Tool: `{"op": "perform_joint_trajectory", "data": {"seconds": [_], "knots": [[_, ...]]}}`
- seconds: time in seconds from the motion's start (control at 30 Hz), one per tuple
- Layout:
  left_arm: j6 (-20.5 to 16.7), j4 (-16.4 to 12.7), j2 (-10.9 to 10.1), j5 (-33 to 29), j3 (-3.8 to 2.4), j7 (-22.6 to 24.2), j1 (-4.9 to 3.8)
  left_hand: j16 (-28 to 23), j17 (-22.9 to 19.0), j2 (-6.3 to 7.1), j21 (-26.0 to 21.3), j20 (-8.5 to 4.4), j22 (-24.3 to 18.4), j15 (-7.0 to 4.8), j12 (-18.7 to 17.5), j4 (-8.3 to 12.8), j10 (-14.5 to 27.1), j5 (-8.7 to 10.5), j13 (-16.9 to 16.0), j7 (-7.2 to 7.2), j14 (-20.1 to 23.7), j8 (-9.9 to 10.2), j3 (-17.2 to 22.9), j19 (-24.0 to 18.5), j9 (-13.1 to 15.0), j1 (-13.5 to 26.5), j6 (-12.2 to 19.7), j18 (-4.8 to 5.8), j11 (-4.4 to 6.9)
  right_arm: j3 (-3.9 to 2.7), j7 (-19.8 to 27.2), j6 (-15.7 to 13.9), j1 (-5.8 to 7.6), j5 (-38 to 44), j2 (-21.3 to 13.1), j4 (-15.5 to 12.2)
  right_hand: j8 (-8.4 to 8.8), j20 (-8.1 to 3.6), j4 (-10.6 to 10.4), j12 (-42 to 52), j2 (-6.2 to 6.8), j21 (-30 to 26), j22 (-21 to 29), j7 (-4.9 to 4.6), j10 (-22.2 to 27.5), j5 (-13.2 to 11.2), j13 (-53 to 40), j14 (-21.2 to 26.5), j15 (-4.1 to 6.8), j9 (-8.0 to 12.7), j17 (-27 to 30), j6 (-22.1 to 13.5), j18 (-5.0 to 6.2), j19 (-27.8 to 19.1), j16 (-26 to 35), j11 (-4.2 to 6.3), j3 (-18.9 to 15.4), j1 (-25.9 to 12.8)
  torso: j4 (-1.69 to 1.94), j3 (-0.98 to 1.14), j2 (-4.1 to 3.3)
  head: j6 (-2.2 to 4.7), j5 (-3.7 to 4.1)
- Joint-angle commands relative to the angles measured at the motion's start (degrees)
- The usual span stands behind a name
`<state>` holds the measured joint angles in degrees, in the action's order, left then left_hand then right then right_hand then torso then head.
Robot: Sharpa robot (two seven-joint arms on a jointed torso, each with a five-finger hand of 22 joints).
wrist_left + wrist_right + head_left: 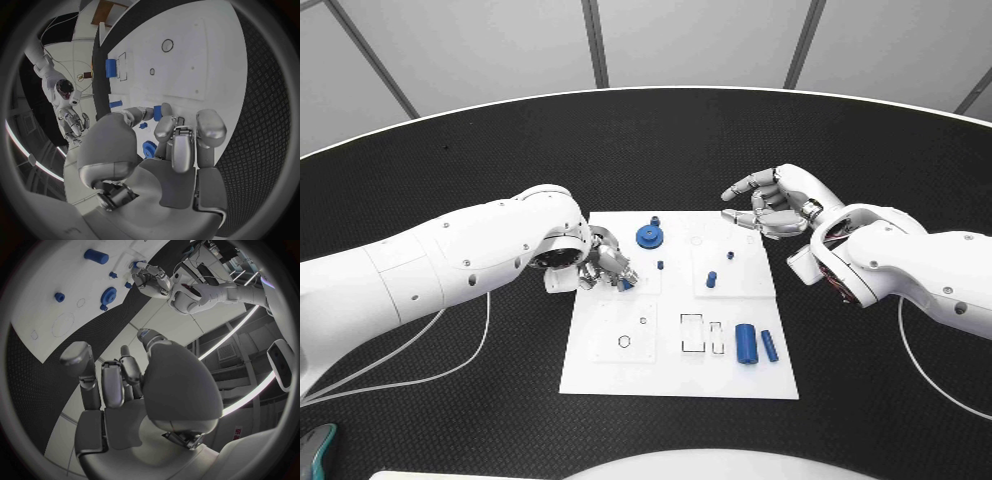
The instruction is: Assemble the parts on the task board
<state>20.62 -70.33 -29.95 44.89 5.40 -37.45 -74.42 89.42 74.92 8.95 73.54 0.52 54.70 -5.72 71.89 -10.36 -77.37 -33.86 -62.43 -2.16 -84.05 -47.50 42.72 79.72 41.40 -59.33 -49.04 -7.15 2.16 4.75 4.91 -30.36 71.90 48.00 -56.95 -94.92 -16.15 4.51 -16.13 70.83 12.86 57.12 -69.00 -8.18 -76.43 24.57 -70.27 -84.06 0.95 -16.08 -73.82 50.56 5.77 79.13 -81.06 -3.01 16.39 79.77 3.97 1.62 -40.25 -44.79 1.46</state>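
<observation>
Left hand [606,266] over the left edge of the white task board [678,375], fingers pinched together on a small blue part [627,283] held just above the plate. Right hand [776,203] off the board's upper right corner above the black table [473,160], fingers curled loosely apart, nothing in it. On the board: blue round gear-like part [649,236] near the top, small blue peg [711,279] standing mid-right, blue cylinder [746,344] and thinner blue pin [770,345] lying side by side at lower right
</observation>
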Motion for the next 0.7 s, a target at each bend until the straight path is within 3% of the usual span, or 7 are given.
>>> {"op": "perform_joint_trajectory", "data": {"seconds": [0.03, 0.7], "knots": [[0.73, 0.00, -0.03, -0.05, 0.00, -0.13, -0.01, -0.17, 12.69, -0.82, -0.13, -0.04, 0.09, 0.02, -0.13, 6.26, 0.24, -0.02, -0.06, 0.21, -5.35, -0.18, 6.62, -0.41, 0.05, -0.63, 0.06, 0.77, 0.17, 0.00, -0.01, 0.03, 0.00, 0.00, 0.03, 0.03, -0.30, -0.01, -0.01, 0.12, 0.51, -0.24, -0.03, -0.10, -0.39, 0.37, -0.07, -2.26, 0.33, 0.06, -0.08, 0.15, 0.73, 0.27, 0.32, -0.13, 0.45, 0.22, -0.01, 0.03, -0.01, -0.02, -0.01], [4.55, 0.52, 0.05, -1.67, -0.01, -1.43, -0.32, -0.11, 12.90, -0.46, -0.07, -0.02, 0.20, 0.00, 0.08, 6.88, 0.06, 0.00, -0.32, 0.25, -5.41, -0.35, 7.07, -0.39, 0.16, -0.59, -0.07, 0.78, 0.20, 0.01, -0.03, 0.05, 0.00, 0.00, 0.12, 0.15, -0.36, -0.01, -0.02, 0.22, 0.53, -0.24, -0.06, -0.10, -0.47, 0.47, -0.13, -2.28, 0.33, 0.10, -0.15, 0.22, 0.72, 0.31, 0.30, -0.13, 0.69, 0.15, 0.03, 0.06, -0.06, -0.07, 0.04]]}}
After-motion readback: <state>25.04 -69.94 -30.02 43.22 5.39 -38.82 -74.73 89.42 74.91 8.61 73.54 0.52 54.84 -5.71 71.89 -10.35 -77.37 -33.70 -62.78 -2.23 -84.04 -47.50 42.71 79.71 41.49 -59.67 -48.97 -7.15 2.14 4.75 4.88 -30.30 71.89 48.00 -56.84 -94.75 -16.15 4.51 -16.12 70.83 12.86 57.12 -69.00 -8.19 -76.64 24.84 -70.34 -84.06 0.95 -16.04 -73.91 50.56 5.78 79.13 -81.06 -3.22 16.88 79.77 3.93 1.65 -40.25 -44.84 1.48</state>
